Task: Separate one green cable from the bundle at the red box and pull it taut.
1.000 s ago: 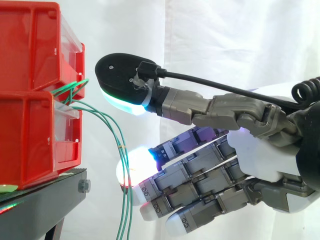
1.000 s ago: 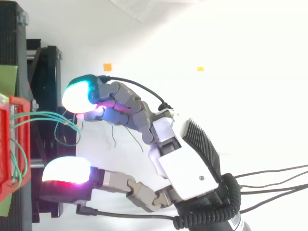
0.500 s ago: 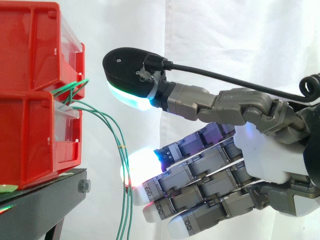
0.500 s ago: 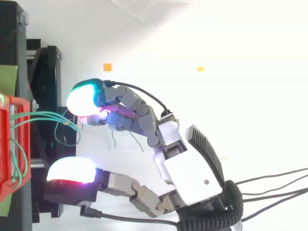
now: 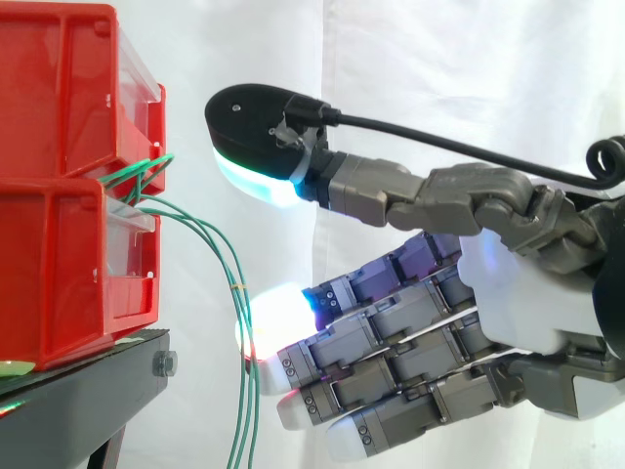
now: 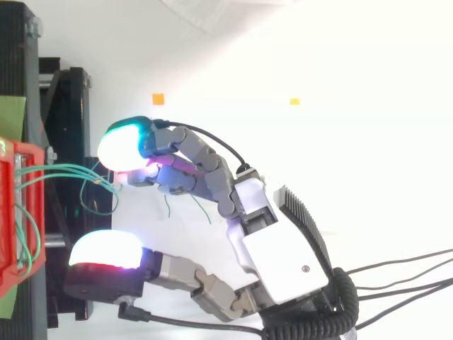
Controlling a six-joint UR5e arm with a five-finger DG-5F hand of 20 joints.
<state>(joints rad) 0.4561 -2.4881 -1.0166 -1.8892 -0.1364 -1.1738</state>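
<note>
Several thin green cables leave the stacked red plastic bins in the side view, arc right, then hang with their long axis vertical, just beside the wide-spread, empty grey robot hand. From above they run from the bins toward the fingertips; closing here could catch the whole bundle, not one strand.

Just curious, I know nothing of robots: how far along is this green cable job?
Done: the open hand sits beside the thin green cables hanging from the red plastic bins. In hand: nothing pinched yet. Left: single one cable out, grip it and pull it taut; all hang slack.
</note>
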